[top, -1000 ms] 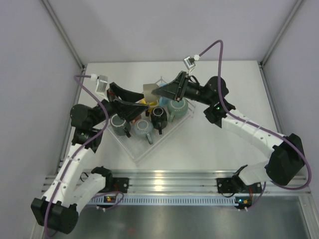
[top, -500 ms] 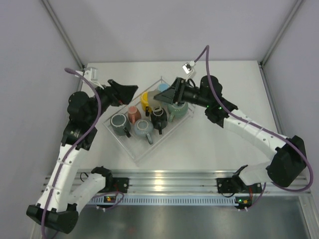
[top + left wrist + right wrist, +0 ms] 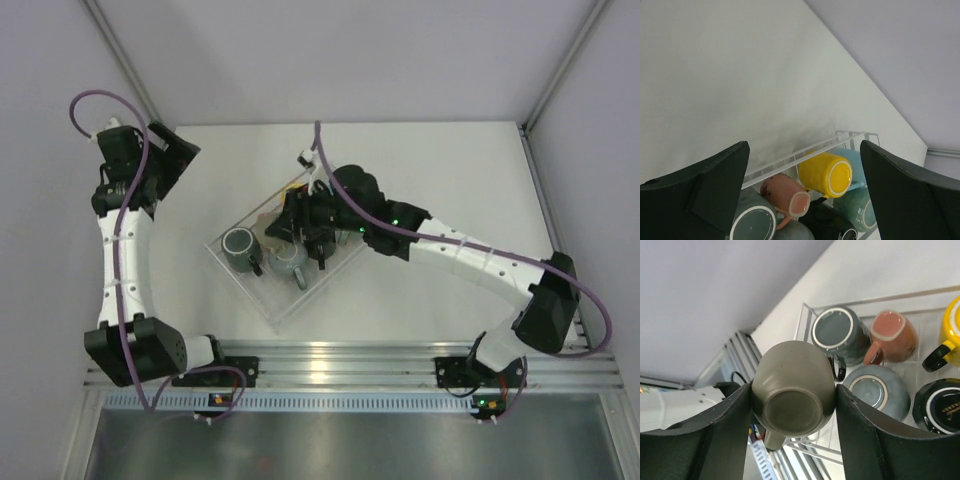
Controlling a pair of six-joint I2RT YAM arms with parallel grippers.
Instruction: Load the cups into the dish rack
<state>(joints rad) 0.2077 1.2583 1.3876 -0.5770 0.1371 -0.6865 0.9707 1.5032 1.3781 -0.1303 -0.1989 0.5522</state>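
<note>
No txt, brand or no. I can read in any view. Only mark I see: a small gold-ish stamp on the round face of the black mug (image 3: 940,412), at the right edge of the right wrist cam, too small and blurred to make out.

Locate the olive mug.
Right wrist view, centre: the olive mug sits between the fingers of the right gripper, base toward the camera, by the dish rack's corner, beside the dark grey-green mug.

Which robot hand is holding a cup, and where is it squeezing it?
The right gripper holds the small olive mug, squeezing opposite sides of its body. The left gripper is open, empty.
</note>
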